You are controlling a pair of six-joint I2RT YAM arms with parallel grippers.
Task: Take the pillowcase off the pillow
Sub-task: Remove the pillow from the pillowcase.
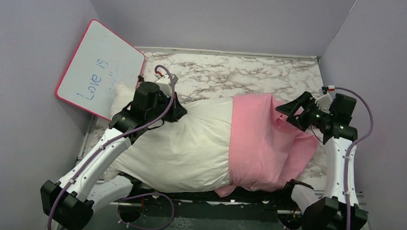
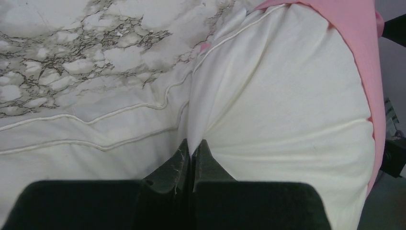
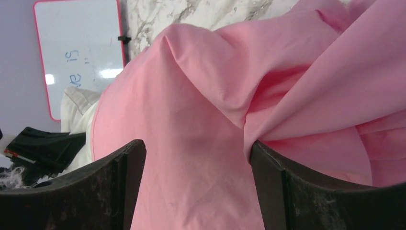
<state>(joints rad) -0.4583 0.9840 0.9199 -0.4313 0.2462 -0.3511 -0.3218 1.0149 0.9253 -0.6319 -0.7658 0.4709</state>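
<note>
One pillow [image 1: 183, 146], long axis left-right, pillowcase [image 1: 266, 145] on right end (left claw [image 2: 193, 143] pinching pillow, right claw [image 3: 196, 146] agape)

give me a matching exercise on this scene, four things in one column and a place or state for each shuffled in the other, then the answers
Column one:
1. pillowcase
2. whiteboard
3. left gripper
4. right gripper

Column two:
a. fingers open wide, pink fabric between them
b. propped at the far left, blue writing on it
c. fingers shut, pinching the white fabric of the pillow
d. pink, covering only the right end of the pillow

Pairs: 1-d, 2-b, 3-c, 4-a
</note>
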